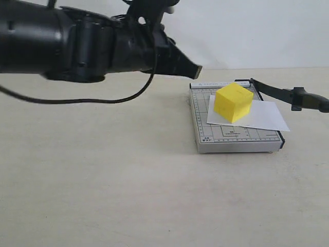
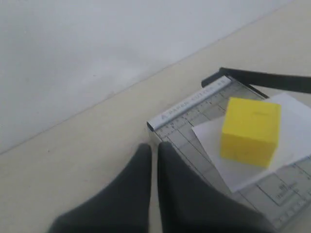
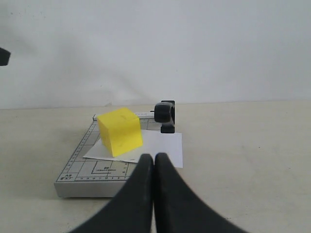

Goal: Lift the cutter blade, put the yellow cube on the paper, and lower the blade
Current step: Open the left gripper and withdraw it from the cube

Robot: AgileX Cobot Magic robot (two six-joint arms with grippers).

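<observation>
Paper trimmer at the third step of the task. The yellow cube (image 1: 234, 103) rests on the paper (image 1: 267, 117), which lies skewed across the trimmer base (image 1: 226, 139) with its corner overhanging the cutting edge at four o'clock of the cube. The cutter blade (image 1: 277, 92) stands raised, its handle (image 1: 308, 99) at three o'clock of the cube and clear of the base. The left pincer (image 2: 153, 148) is closed on nothing and hangs above the desk (image 1: 103, 180) at ten o'clock of the cube, apart from the trimmer. The right pincer (image 3: 154, 158) is likewise closed and empty, facing the handle end-on; it touches nothing.

Judged hazards in lowering the blade:
- The cube sits near the cutting edge, so a descending blade may strike its side and push it off the paper.
- The overhanging paper corner lies in the blade's path and may be sheared or dragged, shifting the cube.
- A closed pincer pressing the rounded handle may slip off it.
- An off-axis push could slide the light base along the desk.
</observation>
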